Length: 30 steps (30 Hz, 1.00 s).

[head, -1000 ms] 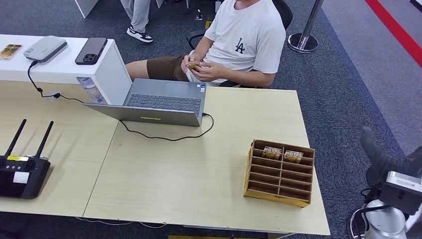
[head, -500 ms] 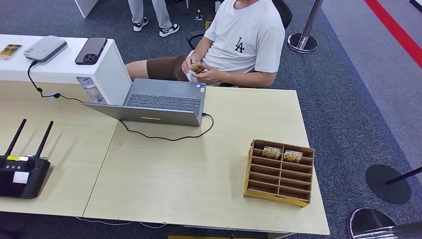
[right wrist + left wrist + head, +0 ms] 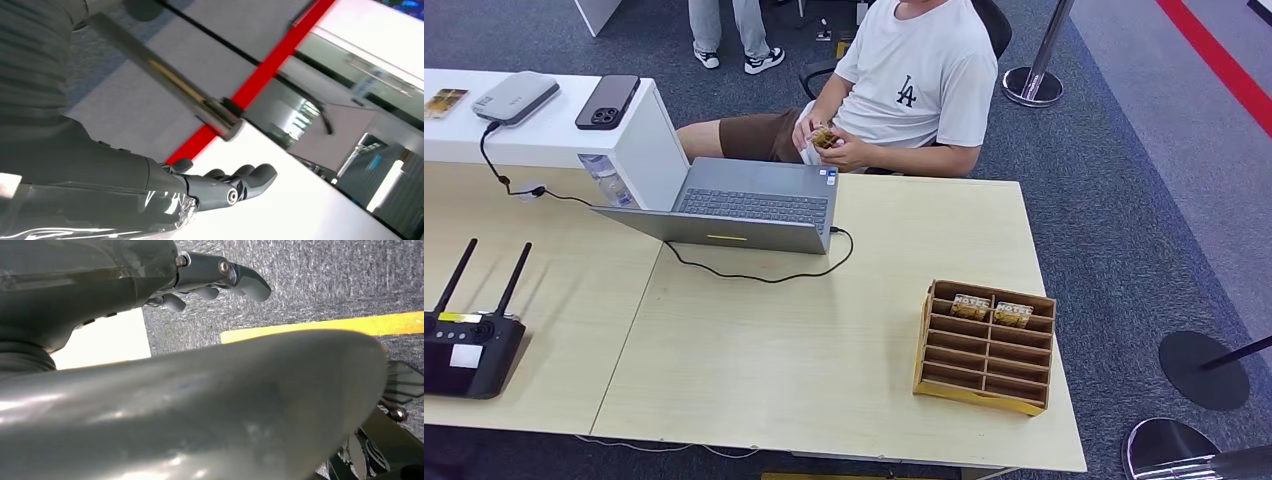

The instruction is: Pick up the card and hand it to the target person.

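Looks like an office. Grey carpet [image 3: 1124, 180], pale wooden desk [image 3: 824, 350] with an open laptop [image 3: 744, 205], stanchion post [image 3: 1036, 70] at far right.

An open grey laptop [image 3: 754, 205] sat near the far edge of the light wooden table [image 3: 754, 350], its black cable [image 3: 764, 272] looping across the tabletop. A black controller [image 3: 469, 345] with two upright antennas lay at the table's near left edge. On the white counter [image 3: 554, 135] beyond were a dark phone [image 3: 607, 101], a grey box [image 3: 515, 97] with a cord, and a small picture [image 3: 444, 102] at the left. A stanchion base [image 3: 1032, 86] stood on the grey carpet [image 3: 1124, 180], with a red stripe [image 3: 1219, 70] further right.
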Available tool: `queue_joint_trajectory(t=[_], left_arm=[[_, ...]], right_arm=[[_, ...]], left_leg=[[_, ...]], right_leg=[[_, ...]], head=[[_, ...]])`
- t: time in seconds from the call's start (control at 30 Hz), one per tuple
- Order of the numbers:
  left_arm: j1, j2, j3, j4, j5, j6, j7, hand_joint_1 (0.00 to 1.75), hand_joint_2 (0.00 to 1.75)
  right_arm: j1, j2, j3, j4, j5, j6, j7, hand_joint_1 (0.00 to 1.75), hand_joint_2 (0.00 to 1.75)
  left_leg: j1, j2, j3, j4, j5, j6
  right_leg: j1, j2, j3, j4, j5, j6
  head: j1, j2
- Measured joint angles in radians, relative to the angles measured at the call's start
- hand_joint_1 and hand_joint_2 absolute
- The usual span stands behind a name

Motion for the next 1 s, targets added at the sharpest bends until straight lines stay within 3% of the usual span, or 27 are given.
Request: queue_joint_trajectory(t=[0.1, 0.23, 0.33, 0.43, 0.57, 0.9, 1.0], left_arm=[[0.000, 0.001, 0.003, 0.000, 0.002, 0.003, -0.002, 0.00, 0.00], [0.000, -0.001, 0.006, -0.001, 0.005, 0.007, 0.001, 0.00, 0.00], [-0.001, -0.004, 0.009, -0.001, 0.007, 0.011, 0.010, 0.00, 0.00], [-0.002, -0.007, 0.011, -0.001, 0.008, 0.011, 0.013, 0.00, 0.00], [-0.002, -0.008, -0.001, 0.000, -0.003, 0.002, 0.010, 0.00, 0.00], [-0.007, 0.000, -0.024, 0.001, -0.024, -0.024, -0.003, 0.00, 0.00], [-0.008, -0.002, -0.024, 0.002, -0.024, -0.023, -0.002, 0.00, 0.00]], right_arm=[[-0.027, -0.024, 0.033, 0.175, 0.093, -0.098, 0.001, 0.00, 1.75], [-0.045, -0.026, 0.042, 0.303, 0.133, -0.135, 0.037, 0.00, 1.75], [-0.038, -0.026, 0.087, 0.374, 0.216, -0.167, 0.126, 0.00, 1.75], [-0.032, -0.019, 0.098, 0.416, 0.247, -0.137, 0.204, 0.00, 1.75], [-0.015, -0.001, 0.153, 0.467, 0.330, -0.018, 0.401, 0.00, 1.75], [0.000, 0.125, 0.225, 0.494, 0.425, 0.386, 0.739, 0.00, 1.75], [0.001, 0.157, 0.281, 0.496, 0.484, 0.439, 0.801, 0.00, 1.75]], left_leg=[[0.000, 0.002, 0.000, 0.000, 0.000, 0.000], [0.000, 0.002, 0.000, 0.001, 0.000, 0.000], [0.000, 0.002, -0.001, 0.001, -0.001, 0.000], [-0.001, 0.001, -0.001, 0.001, -0.001, 0.000], [-0.001, 0.002, -0.001, 0.001, -0.001, 0.000], [0.000, 0.001, -0.001, 0.001, 0.000, -0.001], [0.001, 0.002, -0.001, 0.001, 0.000, -0.001]], right_leg=[[0.000, 0.002, 0.000, 0.000, 0.000, 0.000], [0.000, 0.002, -0.002, 0.002, 0.000, 0.000], [0.000, 0.002, -0.002, 0.003, -0.001, 0.000], [-0.001, 0.002, -0.003, 0.003, -0.001, 0.000], [-0.001, 0.002, -0.003, 0.004, -0.001, 0.000], [0.000, 0.002, -0.003, 0.004, -0.001, -0.001], [0.000, 0.002, -0.003, 0.004, -0.001, -0.001]], head=[[0.000, 0.000], [0.000, 0.000], [0.000, 0.000], [0.000, 0.000], [0.000, 0.000], [0.000, 0.000], [0.000, 0.000]])
